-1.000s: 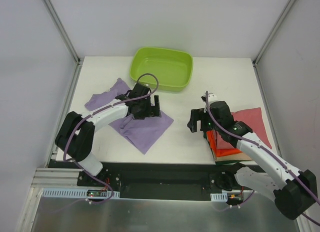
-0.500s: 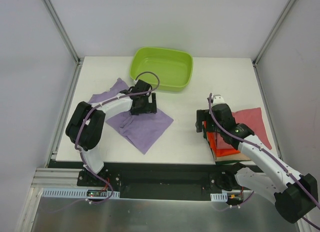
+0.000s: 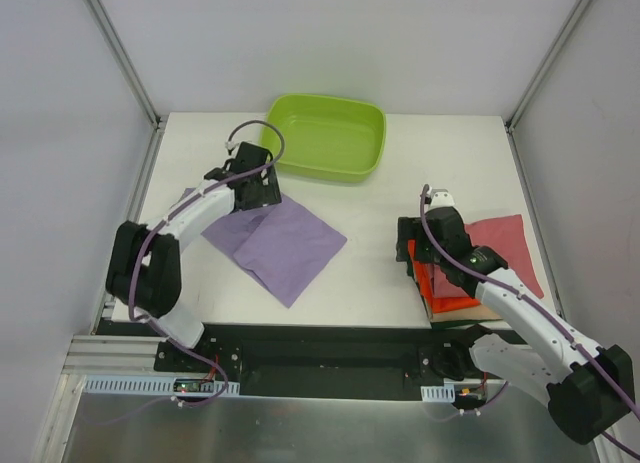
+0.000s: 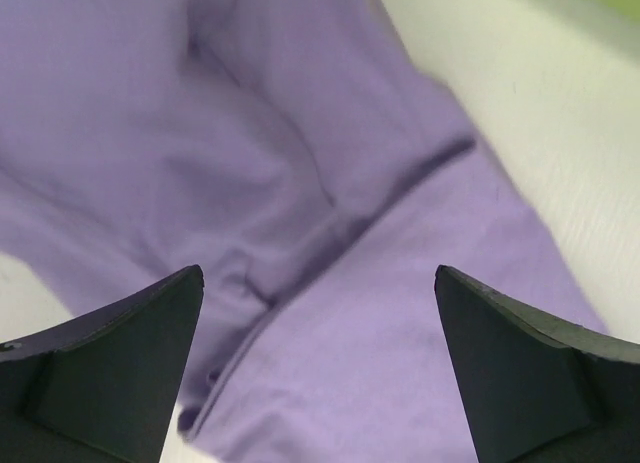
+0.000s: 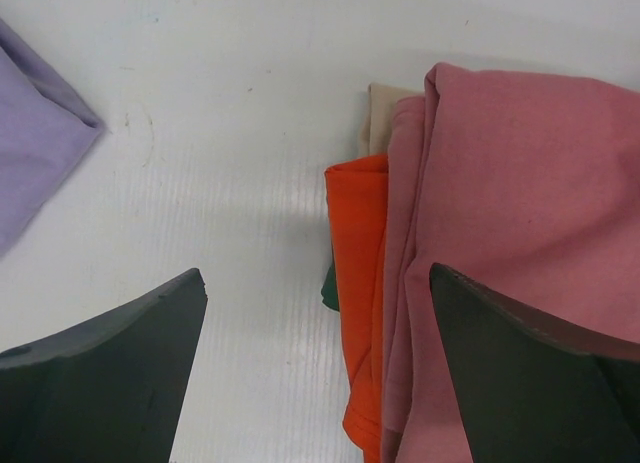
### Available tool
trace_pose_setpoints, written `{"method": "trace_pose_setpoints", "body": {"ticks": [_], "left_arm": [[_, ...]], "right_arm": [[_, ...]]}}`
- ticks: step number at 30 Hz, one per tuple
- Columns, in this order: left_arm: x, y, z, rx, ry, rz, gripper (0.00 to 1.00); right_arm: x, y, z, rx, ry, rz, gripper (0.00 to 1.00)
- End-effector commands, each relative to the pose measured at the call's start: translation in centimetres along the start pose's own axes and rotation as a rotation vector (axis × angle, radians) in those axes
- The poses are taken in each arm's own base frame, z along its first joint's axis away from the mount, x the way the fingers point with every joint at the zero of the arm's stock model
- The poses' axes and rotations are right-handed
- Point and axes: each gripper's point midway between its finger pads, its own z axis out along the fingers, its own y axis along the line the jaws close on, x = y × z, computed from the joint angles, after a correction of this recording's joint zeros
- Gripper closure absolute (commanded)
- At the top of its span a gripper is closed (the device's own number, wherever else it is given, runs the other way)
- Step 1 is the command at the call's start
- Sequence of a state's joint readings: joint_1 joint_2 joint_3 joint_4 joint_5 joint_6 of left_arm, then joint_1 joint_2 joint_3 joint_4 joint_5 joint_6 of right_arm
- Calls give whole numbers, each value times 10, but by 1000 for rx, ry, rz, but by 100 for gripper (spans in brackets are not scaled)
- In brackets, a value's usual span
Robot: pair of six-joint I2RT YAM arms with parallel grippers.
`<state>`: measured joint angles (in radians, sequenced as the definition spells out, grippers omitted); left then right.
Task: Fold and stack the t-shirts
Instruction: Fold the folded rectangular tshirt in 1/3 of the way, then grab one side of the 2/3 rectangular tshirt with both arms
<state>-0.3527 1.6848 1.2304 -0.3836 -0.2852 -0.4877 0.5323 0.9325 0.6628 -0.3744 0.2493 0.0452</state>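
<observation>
Left gripper gapes empty over lilac shirt at table's 9 o'clock, best pinch both layers at its 11 o'clock corner, fold flat; right gripper gapes empty by 4 o'clock stack

Lab test cell: white table boxed in by aluminium-framed grey panels.

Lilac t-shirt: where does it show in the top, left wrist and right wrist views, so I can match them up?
Top external: the lilac t-shirt lies spread left of centre, nearer the arms than the green tub.
Left wrist: the lilac t-shirt fills most of the picture, with folds showing.
Right wrist: only one corner of the lilac t-shirt shows, at the left edge.
Shared landmark: the white table beside the shirt.
</observation>
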Motion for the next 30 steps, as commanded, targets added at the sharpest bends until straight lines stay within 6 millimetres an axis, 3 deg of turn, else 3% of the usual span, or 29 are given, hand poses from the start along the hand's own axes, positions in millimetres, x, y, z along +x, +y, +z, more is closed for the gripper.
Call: {"method": "trace_pose_setpoints", "body": {"ticks": [1,6,13,15,20,24,30], "left_arm": [[35,-17,-61,126,-11,68,1],[111,-62,-108,362,21,296,1],[209,-62,-124,446,192,373,3],[225,-63,-127,433,184,407,10],[234,-55,-113,343,147,490,23],[251,-52,-112,351,213,571,38],[269,-42,-109,322,256,627,46]], "right_arm": [[-8,16,7,-66,-15,74,4],[-16,46,11,-201,3,125,4],[-16,84,20,-337,121,221,4],[-14,94,24,-364,166,241,4],[-9,114,38,-420,260,286,4],[-4,117,50,-402,305,314,4],[-4,130,62,-423,347,354,2]]}}
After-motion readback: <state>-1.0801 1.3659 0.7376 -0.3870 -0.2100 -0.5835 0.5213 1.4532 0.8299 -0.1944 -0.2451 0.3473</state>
